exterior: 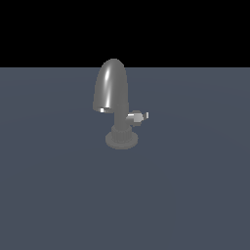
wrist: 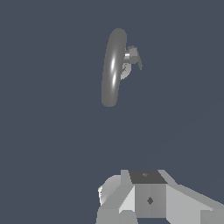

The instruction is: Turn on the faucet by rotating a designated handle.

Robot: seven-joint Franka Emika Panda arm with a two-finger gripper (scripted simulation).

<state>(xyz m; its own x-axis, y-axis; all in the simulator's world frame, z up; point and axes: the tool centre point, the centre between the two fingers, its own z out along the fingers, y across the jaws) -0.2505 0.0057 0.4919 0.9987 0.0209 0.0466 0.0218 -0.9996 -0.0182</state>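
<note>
A: Both renders are dim, with a flat slate-blue floor [exterior: 58,195] and no cast shadows that I can make out.

B: The only glare is on the faucet [exterior: 111,88]: a soft streak down the spout and a small bright glint at its lip.

A: The wrist view shows the same streak. Edges are crisp, with no blur or edge distortion.

B: In the exterior view the far background is pure black.

Only the wrist view shows the robot: pale grey blocky parts of the gripper [wrist: 144,199] at the frame's edge. Its fingertips are out of sight, so their spread cannot be told.
</note>
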